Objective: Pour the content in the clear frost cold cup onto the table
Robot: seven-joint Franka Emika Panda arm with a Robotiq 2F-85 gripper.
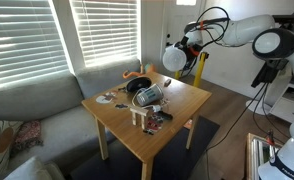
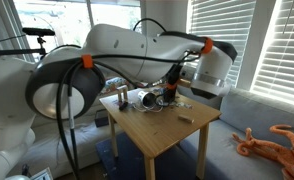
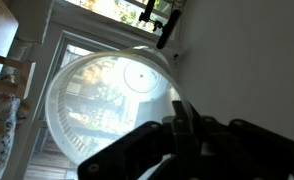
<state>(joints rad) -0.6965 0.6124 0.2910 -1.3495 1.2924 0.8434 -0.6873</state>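
Note:
The clear frost cold cup [image 1: 174, 57] is a whitish frosted plastic cup, held tipped on its side above the far edge of the light-wood table [image 1: 192, 103]. My gripper [image 1: 188, 46] is shut on its wall. In the wrist view the cup [image 3: 97, 105] takes up the middle-left of the frame, seen along its axis, with my dark fingers [image 3: 177, 125] clamped on its rim at the lower right. In an exterior view the cup is plainly visible, and my gripper [image 2: 175, 82] hangs over the table [image 2: 167, 140]. The cup's content does not show.
A black round dish-like thing and small clutter [image 1: 147, 93] lie mid-table, and a wooden block [image 1: 142, 118] is near the front. An orange object [image 1: 137, 76] sits at the back. A grey sofa [image 1: 37, 100] is beside the table and a yellow post [image 1: 199, 68] behind it. An orange plush [image 2: 272, 140] lies on the sofa.

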